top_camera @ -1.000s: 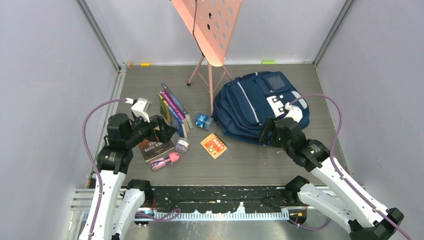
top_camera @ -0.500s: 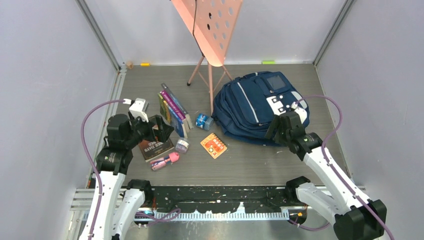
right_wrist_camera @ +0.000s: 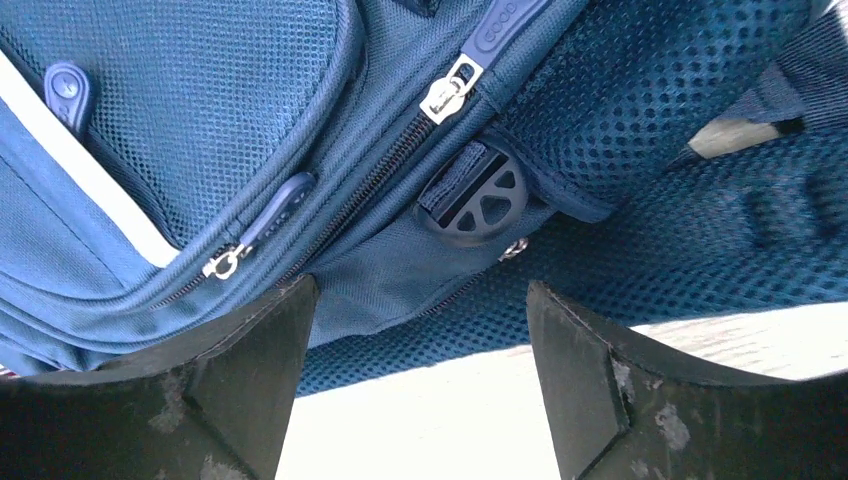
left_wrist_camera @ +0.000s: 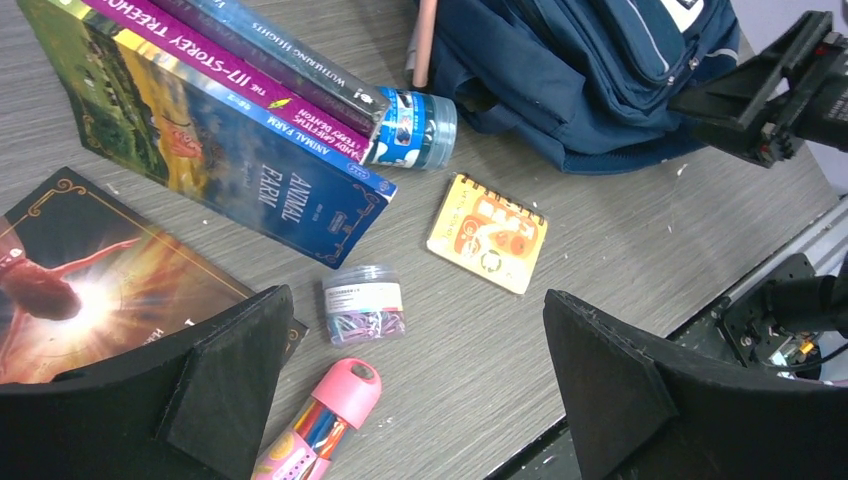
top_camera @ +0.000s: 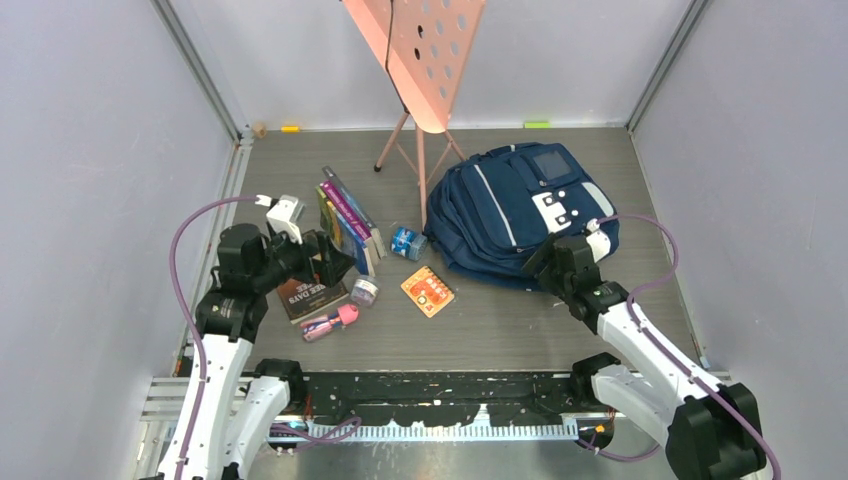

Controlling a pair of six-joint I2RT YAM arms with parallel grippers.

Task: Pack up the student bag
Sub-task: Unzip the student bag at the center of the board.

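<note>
Right pincer stands spread, pinching nothing. I hover at the near right edge of the backpack — its zippers just ahead of my tips; it lies on the surface.

A robotics lab test cell is shown. A grey wood-grain table is enclosed by plain pale panel walls at 9, 12 and 3 o'clock, which are joined by bare aluminium posts. At 6 o'clock a left arm and a right arm are bolted to a black perforated rail, and purple cables are looped from them. A pink perforated stand is set at 12 o'clock, flanked by a yellow tape mark and a green tape mark.
</note>
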